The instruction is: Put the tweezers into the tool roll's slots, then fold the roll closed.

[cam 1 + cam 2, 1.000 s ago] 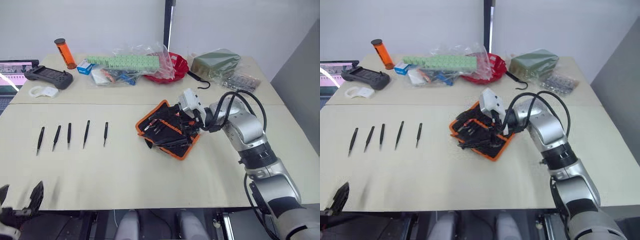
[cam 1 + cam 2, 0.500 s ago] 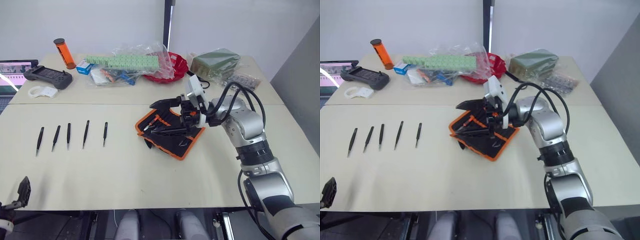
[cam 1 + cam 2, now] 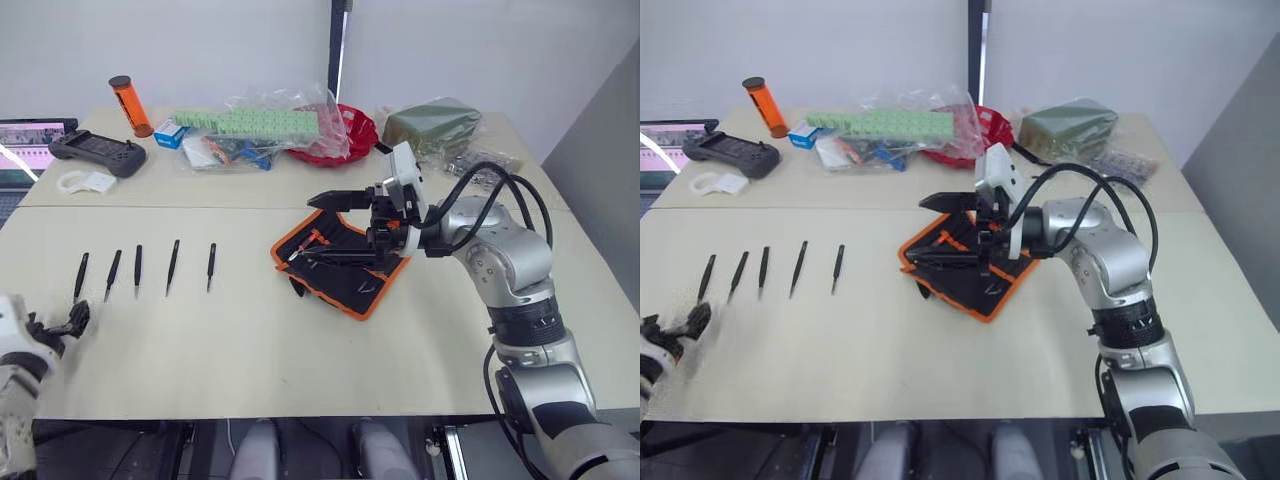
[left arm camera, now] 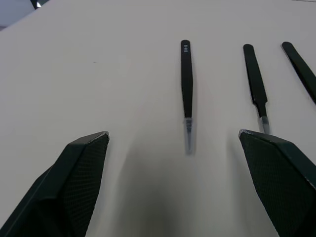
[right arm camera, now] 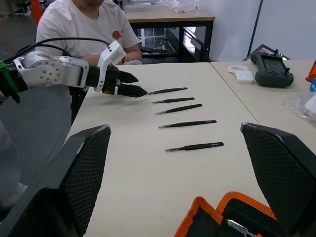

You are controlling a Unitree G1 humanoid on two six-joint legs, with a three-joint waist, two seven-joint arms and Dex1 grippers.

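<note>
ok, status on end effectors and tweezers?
Both end effectors open: left at the outermost tweezers, right over the tool roll. All five unslotted. Nothing in the way.

R arm (image 3: pixel 500 265): silver-grey metal shells w/ rounded joints, black bands between segments, black cables looped loosely over the elbow & forearm. White housing at wrist, small red/orange marks beside it. R gripper (image 3: pixel 322 228): two black pointed fingers (image 3: pixel 330 200); fingers showed fine mesh texture in wrist view. L arm (image 5: pixel 47 69): same silver shells, white wrist block, green band near elbow, black cable arching above. L gripper (image 5: pixel 129 90) black, tapered.
</note>
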